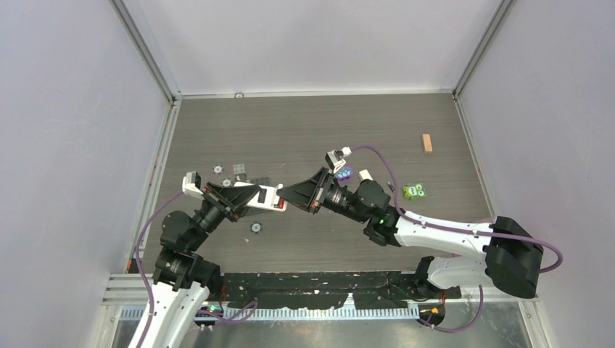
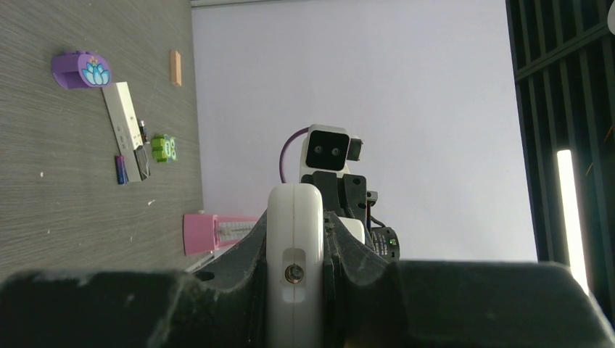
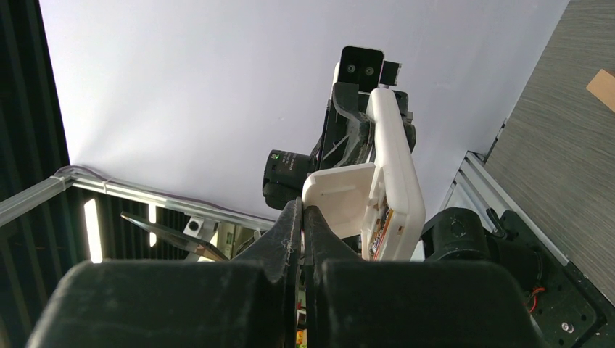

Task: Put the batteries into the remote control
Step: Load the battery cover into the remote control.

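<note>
Judging by looks, long narrow white plastic remote control with black end [image 2: 127, 129] is light, stiff, slick; take across long edges mid-body. Nearest, left gripper [image 2: 294, 250] clamps wider white remote [image 2: 294, 210]; right gripper [image 3: 302, 217] pinched shut at its white flap [image 3: 341, 196], grip unclear. Narrow remote lies far out on grey table [image 2: 65, 217], blue-purple battery [image 2: 120, 169] beside black end.

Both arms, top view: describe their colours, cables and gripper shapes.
Left arm and right arm: black round joints, white link shells, a purple cable looping along each. Left gripper and right gripper: black, wedge-shaped, each topped by a small white camera.
</note>
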`<state>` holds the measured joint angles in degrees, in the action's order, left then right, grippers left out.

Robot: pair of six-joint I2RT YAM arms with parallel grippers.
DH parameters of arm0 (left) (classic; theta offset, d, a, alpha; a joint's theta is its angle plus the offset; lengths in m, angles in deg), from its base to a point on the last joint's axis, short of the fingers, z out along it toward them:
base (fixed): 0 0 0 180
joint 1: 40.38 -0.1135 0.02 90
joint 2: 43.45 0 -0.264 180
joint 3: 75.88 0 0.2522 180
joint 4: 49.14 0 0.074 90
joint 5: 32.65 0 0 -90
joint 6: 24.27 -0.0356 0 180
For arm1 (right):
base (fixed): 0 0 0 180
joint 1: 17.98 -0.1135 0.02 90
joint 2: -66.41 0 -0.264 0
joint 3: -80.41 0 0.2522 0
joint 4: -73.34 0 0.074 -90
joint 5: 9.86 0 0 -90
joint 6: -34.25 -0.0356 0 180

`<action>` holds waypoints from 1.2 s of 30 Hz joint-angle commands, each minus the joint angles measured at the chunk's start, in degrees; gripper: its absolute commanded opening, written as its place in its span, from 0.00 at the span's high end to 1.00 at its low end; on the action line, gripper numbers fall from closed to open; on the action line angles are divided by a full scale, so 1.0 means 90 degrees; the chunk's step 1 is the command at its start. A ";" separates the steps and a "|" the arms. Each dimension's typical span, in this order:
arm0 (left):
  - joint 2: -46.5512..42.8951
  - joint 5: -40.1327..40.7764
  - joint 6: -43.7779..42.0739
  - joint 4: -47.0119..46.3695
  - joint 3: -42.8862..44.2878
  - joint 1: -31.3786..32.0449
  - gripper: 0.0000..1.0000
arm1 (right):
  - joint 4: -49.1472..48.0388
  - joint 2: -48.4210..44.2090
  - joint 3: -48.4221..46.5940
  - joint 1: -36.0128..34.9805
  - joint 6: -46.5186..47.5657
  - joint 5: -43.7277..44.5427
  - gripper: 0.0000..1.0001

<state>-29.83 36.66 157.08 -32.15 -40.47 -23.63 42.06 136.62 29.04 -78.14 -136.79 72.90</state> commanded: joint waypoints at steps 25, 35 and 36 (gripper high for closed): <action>-0.0068 -0.0094 0.0224 -0.0562 0.0053 0.0004 1.00 | 0.2558 -0.0512 -0.0467 0.0030 0.0910 -0.0344 0.93; -0.0088 -0.0089 0.0377 -0.0690 0.0052 0.0009 1.00 | 0.2554 -0.0522 -0.0247 0.0042 0.0743 -0.0165 0.80; -0.0088 -0.0075 0.0377 -0.0690 0.0055 0.0004 1.00 | 0.2553 -0.0540 -0.0221 0.0041 0.0738 -0.0128 0.79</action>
<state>-29.85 36.31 157.13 -30.80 -41.17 -23.63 60.09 132.01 25.65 -77.57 -130.97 71.28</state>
